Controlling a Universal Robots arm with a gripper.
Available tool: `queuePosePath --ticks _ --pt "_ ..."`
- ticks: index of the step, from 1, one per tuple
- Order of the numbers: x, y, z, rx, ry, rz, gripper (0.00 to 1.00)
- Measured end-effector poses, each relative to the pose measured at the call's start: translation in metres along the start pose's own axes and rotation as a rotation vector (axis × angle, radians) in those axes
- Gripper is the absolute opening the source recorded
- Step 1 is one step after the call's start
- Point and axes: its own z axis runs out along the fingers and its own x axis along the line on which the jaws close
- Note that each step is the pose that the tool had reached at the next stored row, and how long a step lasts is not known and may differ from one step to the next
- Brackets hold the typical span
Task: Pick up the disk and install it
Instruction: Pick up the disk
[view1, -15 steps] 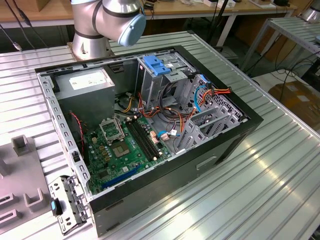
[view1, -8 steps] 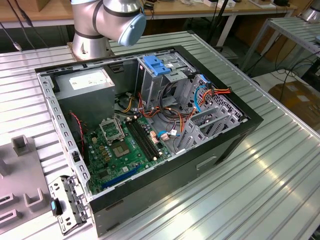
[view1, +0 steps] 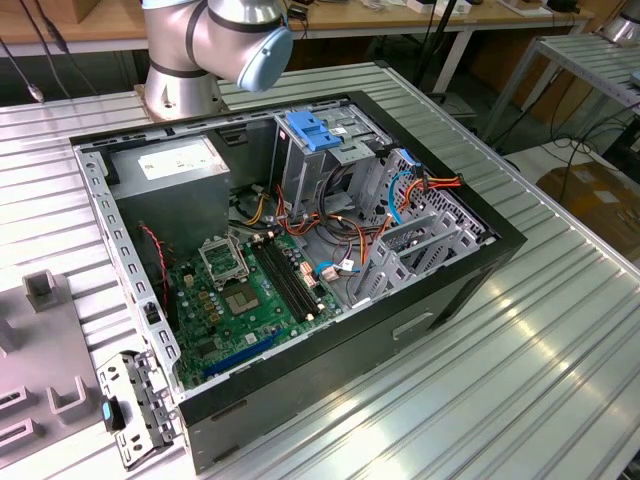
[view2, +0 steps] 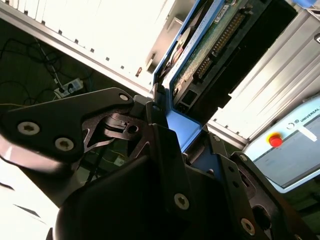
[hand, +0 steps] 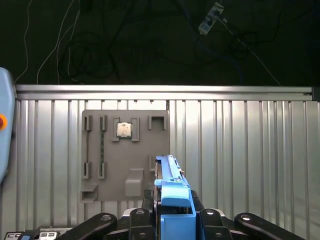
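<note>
OK, gripping the disk (hand: 169, 172) in the tool (hand: 173, 204), edge-on, clear of the tabletop (hand: 250, 150), near the grey fixture plate (hand: 125, 150) in the first wrist view. Looks like mid-carry toward the open case (view1: 470, 270). Keep the clamp square on the blue side rails (view2: 185, 127), avoid twisting, line them up with the drive cage (view1: 420, 240) before sliding in. Go slow near the cables (view1: 345, 225); mind the exposed circuit board (view2: 210, 37).

You get the disk (hand: 172, 185) edge-on in the first wrist view: faces hidden, one end cut off. Second wrist view: its near end hidden behind the gripper (view2: 180, 125), far end off-frame. Exterior view: arm (view1: 215, 40) cropped above.
</note>
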Motion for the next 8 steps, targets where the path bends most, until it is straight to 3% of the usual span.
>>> queuePosePath --ticks 8 --pt "0.004 -0.0057 -0.0004 0.0 0.0 0.0 0.37"
